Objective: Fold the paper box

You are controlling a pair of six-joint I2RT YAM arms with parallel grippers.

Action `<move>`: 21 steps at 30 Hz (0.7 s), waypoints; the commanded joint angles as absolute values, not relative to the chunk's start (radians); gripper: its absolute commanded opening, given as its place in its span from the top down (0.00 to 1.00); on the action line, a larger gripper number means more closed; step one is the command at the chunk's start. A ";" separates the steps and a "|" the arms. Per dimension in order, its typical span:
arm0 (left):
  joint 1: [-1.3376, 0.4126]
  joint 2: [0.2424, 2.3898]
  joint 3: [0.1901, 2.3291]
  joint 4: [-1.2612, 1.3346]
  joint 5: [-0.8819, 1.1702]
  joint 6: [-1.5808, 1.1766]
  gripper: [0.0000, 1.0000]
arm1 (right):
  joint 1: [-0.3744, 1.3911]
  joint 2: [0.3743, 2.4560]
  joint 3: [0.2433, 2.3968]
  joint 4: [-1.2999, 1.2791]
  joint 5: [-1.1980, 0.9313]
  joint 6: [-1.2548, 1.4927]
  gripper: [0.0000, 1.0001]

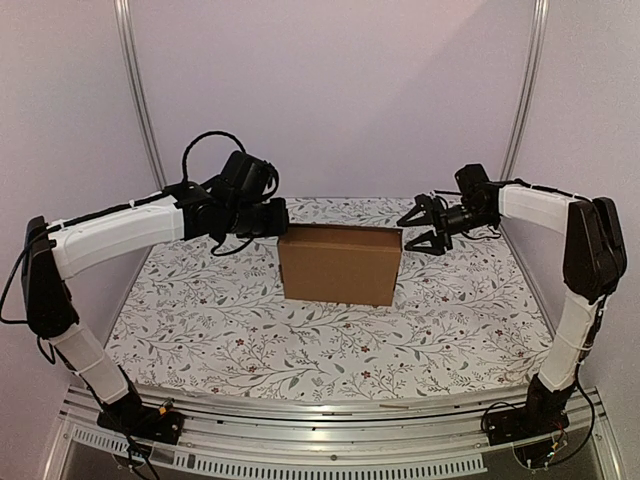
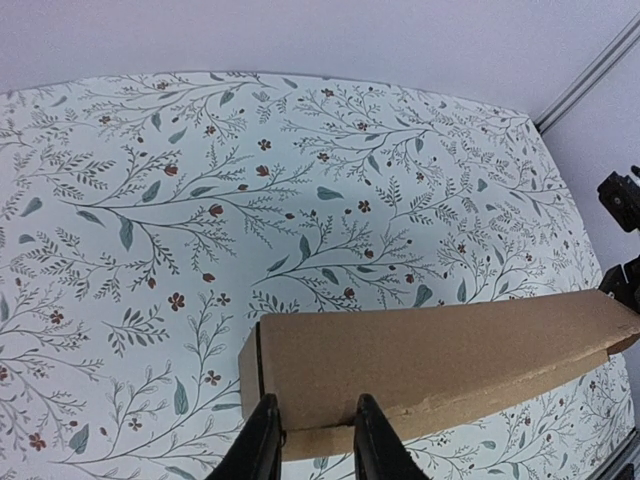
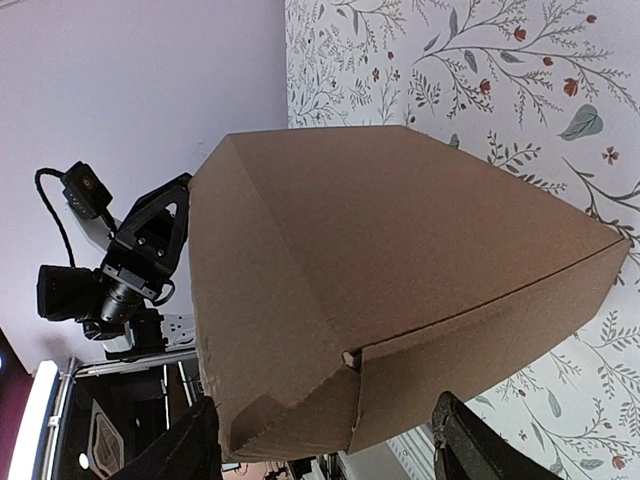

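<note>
Box [image 1: 338, 263] on edge, mid-table [image 1: 200, 300]. Pinched at its left end in narrow jaws of left gripper [image 2: 315, 420]; right gripper [image 1: 407, 232] spread wide just beside right end, apparently not touching. Probably light, stiff, weak at creases: take by folded edges, not panels.
</note>
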State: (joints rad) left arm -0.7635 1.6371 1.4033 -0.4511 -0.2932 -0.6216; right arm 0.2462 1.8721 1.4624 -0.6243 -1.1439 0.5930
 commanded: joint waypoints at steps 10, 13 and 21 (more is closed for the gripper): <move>-0.782 1.671 1.308 -0.516 -0.274 -0.643 0.75 | 0.261 1.835 1.381 -0.626 -1.129 0.505 0.35; -0.784 1.665 1.284 -0.515 -0.275 -0.649 0.75 | 0.261 1.833 1.389 -0.659 -1.106 0.457 0.35; -0.783 1.643 1.324 -0.527 -0.276 -0.625 0.75 | 0.242 1.805 1.681 -1.008 -0.902 0.099 0.35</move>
State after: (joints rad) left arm -0.7757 1.6344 1.3296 -0.4011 -0.2916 -0.6468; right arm 0.2527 1.8633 1.4818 -0.7609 -1.0615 0.3809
